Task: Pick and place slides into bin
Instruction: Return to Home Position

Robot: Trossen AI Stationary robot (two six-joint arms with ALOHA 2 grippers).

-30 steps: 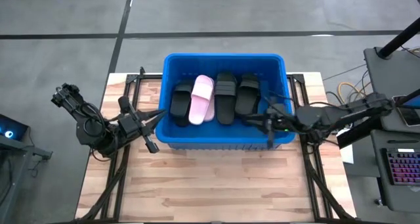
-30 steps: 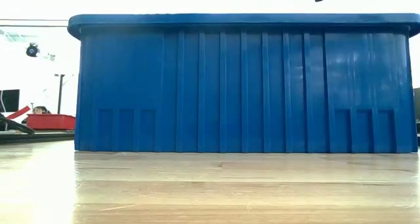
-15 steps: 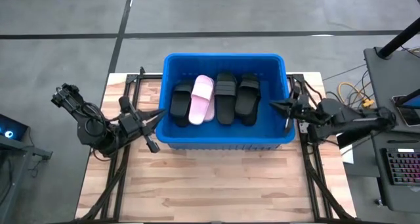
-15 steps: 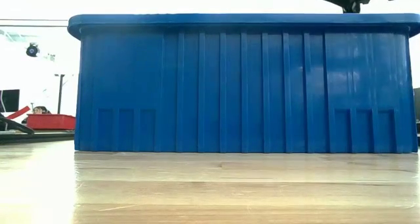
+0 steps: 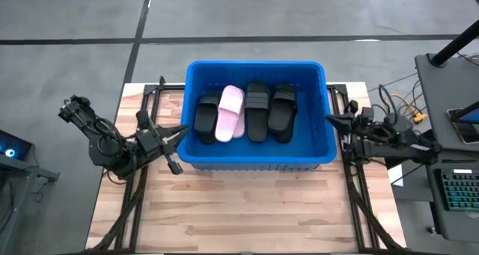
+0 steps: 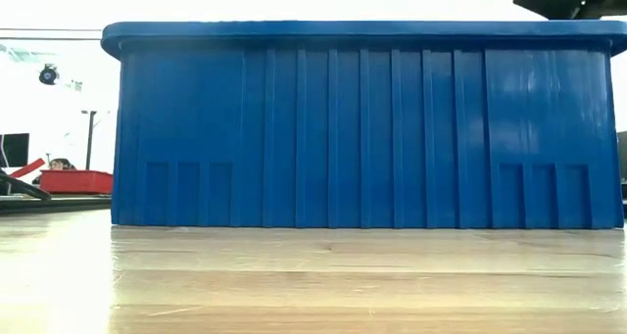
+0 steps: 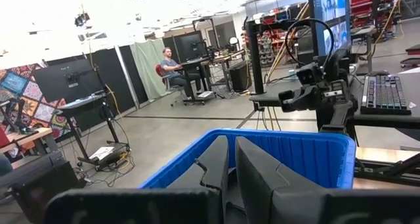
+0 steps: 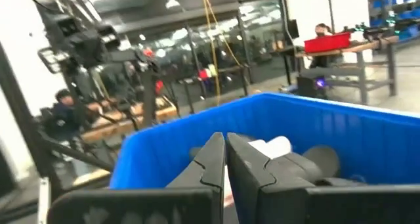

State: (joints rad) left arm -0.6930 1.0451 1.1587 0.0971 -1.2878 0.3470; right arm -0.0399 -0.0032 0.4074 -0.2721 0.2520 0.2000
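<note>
- One large blue bin (image 5: 257,160) sits at the back middle of the worktop (image 5: 247,210), exactly where it was a second ago.
- Both my arms now stand outside it. My right gripper (image 5: 330,121) hung over the bin's near right corner a second ago and has pulled back past the right wall. My left gripper (image 7: 231,142) waits off the left wall, unmoved.
- Several slides (image 5: 257,110) lie side by side on the bin floor, some overlapping: black ones and two pale pink ones (image 5: 230,111). I see none on the worktop, so I judge the placing finished and this retreat a move home.
- My right fingers (image 8: 210,161) are pressed together and empty. My left fingers (image 7: 211,166) sit close together, holding nothing.
</note>
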